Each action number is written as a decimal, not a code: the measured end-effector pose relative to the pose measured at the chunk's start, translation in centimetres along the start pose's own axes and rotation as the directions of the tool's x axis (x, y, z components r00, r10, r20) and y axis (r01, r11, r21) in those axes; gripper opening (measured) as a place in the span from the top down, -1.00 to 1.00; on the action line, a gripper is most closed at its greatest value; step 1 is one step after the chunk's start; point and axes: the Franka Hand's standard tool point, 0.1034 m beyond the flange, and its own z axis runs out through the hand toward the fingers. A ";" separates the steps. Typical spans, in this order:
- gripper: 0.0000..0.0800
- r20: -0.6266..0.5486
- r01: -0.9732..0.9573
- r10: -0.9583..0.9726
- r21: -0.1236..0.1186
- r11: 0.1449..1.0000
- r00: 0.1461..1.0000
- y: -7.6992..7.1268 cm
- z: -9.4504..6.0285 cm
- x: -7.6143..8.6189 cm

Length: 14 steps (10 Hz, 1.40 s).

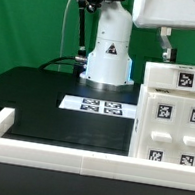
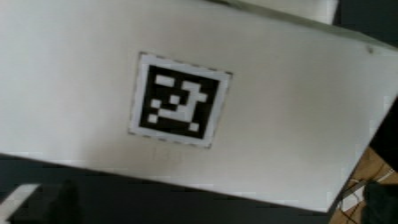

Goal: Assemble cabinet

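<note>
At the exterior view's left, the low white border frame (image 1: pixel 1 124) turns its corner on the black table (image 1: pixel 34 101). Toward the middle, the marker board (image 1: pixel 99 107) lies flat with 4 tags, in front of the arm's white base (image 1: pixel 107 52). On the right, the white cabinet parts (image 1: pixel 171 132) sit grouped just behind the frame's front rail, tags showing. Above them hangs the gripper (image 1: pixel 165 50), its jaws spread wide apart. The wrist view shows 1 tagged white panel (image 2: pixel 267 110) close beneath.
</note>
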 end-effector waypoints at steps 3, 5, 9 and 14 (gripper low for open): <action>-0.99 0.005 0.207 -0.207 -0.012 0.978 0.978 0.4 0.0 -0.1; -0.99 0.013 0.347 -0.347 -0.021 0.937 0.938 0.8 0.0 -0.1; -0.99 0.061 0.748 -0.746 -0.022 0.663 0.663 0.5 -0.2 -0.4; -0.99 0.127 0.952 -0.946 0.040 0.304 0.297 0.8 0.2 -1.5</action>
